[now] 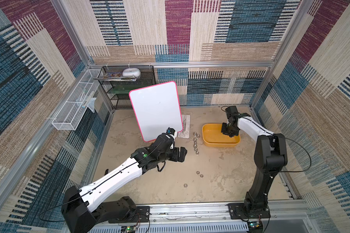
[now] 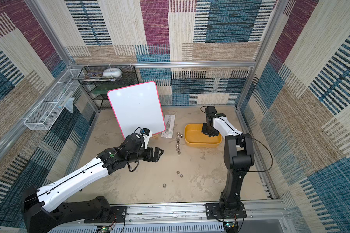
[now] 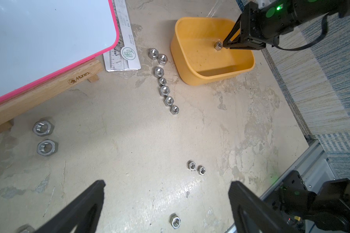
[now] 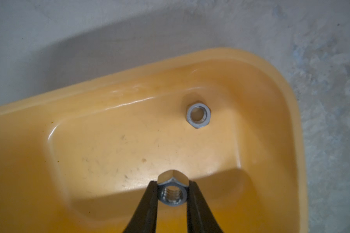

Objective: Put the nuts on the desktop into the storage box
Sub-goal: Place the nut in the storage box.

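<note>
My right gripper (image 4: 172, 183) is shut on a silver hex nut (image 4: 172, 189) and hangs just above the floor of the yellow storage box (image 4: 129, 131). Another nut (image 4: 198, 115) lies flat inside the box. In both top views the right gripper (image 1: 228, 132) reaches down into the storage box (image 1: 212, 135). On the desktop (image 1: 220, 177), left of the box, several nuts (image 3: 164, 89) lie in a row. A pair of nuts (image 3: 196, 167) and a single nut (image 3: 175, 222) lie nearer. My left gripper (image 3: 167, 183) hovers open and empty over the desktop.
A pink-rimmed whiteboard (image 1: 156, 110) on a wooden stand leans at the back left, with a packaged ruler (image 1: 185, 129) beside it. Two larger nuts (image 3: 43, 128) lie by the stand's foot. A black mesh shelf (image 1: 127, 84) and a white wire basket (image 1: 77, 105) line the far left.
</note>
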### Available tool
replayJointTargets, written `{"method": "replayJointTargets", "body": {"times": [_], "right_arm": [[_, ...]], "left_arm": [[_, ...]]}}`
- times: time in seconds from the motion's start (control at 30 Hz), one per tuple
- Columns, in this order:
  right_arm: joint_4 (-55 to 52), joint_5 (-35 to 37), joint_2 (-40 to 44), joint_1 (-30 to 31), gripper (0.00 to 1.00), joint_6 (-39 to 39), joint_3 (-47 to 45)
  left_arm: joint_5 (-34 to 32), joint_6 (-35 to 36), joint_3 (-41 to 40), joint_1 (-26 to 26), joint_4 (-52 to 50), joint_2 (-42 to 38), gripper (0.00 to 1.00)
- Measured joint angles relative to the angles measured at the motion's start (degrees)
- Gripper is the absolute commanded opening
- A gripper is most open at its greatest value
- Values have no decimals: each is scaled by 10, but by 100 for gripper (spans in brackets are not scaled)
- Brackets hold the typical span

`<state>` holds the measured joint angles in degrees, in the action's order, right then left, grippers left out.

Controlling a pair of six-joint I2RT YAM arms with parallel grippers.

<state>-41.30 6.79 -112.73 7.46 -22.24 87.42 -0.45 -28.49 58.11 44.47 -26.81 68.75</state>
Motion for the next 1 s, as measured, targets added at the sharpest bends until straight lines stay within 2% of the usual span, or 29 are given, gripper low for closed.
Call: {"method": "replayJointTargets", "body": {"times": [0.47, 0.57, 0.63, 0.83, 1.0], "right_arm": [[9, -6, -95, -12, 27, 5, 63], [9, -6, -106, -14, 30, 6, 72], [9, -6, -111, -15, 36, 6, 76], [7, -11, -93, -15, 44, 7, 76], [7, -22, -37, -12, 45, 7, 53]], "left_arm": [[2, 2, 4, 0, 2, 7, 100], [2, 2, 6, 0, 3, 10, 100], [2, 2, 7, 0, 2, 11, 100], [2, 2, 9, 0, 3, 11, 100], [1, 2, 7, 0, 4, 9, 100]]}}
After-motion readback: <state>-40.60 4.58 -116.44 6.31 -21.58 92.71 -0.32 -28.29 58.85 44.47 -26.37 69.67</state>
